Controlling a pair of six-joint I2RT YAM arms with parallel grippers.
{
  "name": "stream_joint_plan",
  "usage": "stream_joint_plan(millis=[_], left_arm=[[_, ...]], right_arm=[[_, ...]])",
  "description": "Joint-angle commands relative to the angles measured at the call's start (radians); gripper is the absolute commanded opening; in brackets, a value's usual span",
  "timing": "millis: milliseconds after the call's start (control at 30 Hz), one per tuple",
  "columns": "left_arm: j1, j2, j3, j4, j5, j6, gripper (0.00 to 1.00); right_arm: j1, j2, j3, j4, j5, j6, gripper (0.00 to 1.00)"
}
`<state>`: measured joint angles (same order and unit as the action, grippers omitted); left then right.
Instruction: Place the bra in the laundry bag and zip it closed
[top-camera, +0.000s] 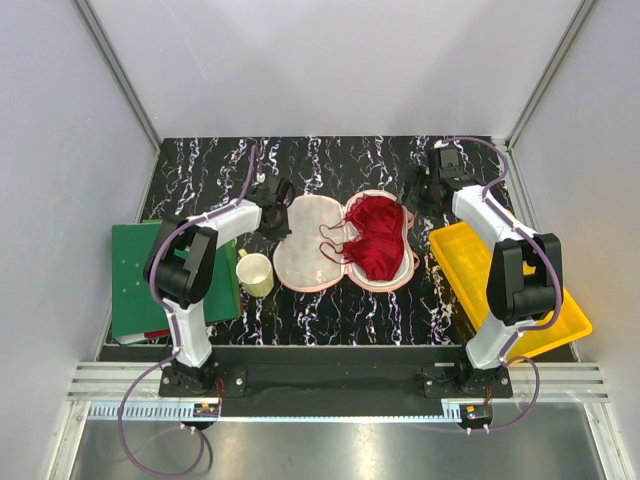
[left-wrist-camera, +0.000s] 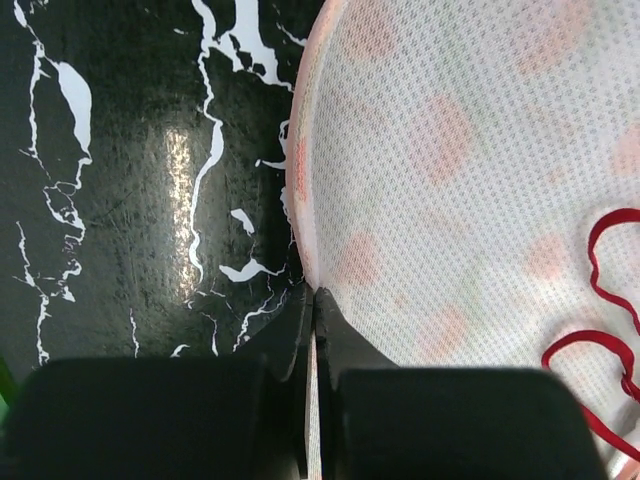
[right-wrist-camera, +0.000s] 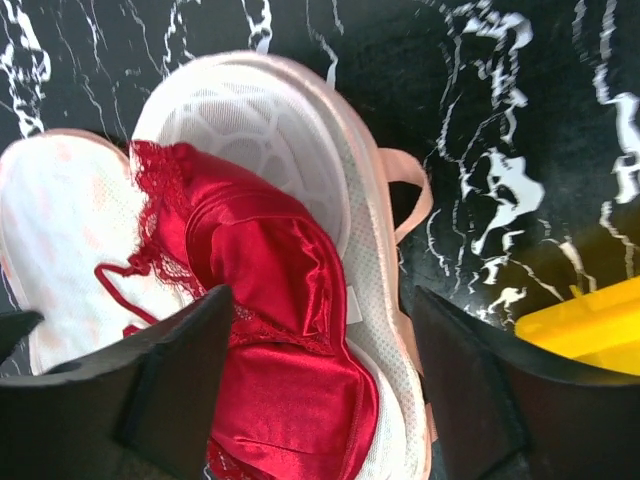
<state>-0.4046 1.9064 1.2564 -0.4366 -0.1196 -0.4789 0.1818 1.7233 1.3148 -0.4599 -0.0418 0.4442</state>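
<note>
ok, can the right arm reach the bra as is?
Probably yes. The right gripper is open and poised over the bra, which lies uncovered in the right half of the open bag. The left gripper pinches the left rim, out of the way.

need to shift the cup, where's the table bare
Bare: black marbled tabletop behind the peach-pink laundry bag, and the front strip between pale yellow cup and yellow plastic tray. Crowded: middle, bag and red lacy bra.

Glossy bright red satin bra (right-wrist-camera: 280, 290), lace-edged, between the black right fingers (right-wrist-camera: 160, 390). White mesh laundry bag (left-wrist-camera: 460, 150), faintly peach-blotched, beyond the left fingers (left-wrist-camera: 150, 420). Black, white-veined marble tabletop (left-wrist-camera: 130, 200). Yellow plastic tray (right-wrist-camera: 590, 325).
</note>
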Motion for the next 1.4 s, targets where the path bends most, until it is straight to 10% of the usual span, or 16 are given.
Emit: stream_joint_plan(millis=[0,767,1200,1367], left_arm=[[-0.016,-0.107,0.069,-0.014,0.032,0.040,0.00],[-0.249,-0.231,0.277,-0.067,0.057,0.095,0.00],[-0.339,-0.133,0.403,-0.096,0.040,0.072,0.00],[-0.367,-0.101,0.436,-0.097,0.026,0.040,0.00]], right_arm=[[0.001,0.025,-0.017,0.043,-0.105,-0.015,0.75],[0.001,0.196,0.006,0.322,-0.441,-0.044,0.50],[-0.018,-0.063,-0.045,0.095,-0.221,-0.027,0.95],[-0.083,-0.119,-0.101,0.075,-0.185,0.039,0.83]])
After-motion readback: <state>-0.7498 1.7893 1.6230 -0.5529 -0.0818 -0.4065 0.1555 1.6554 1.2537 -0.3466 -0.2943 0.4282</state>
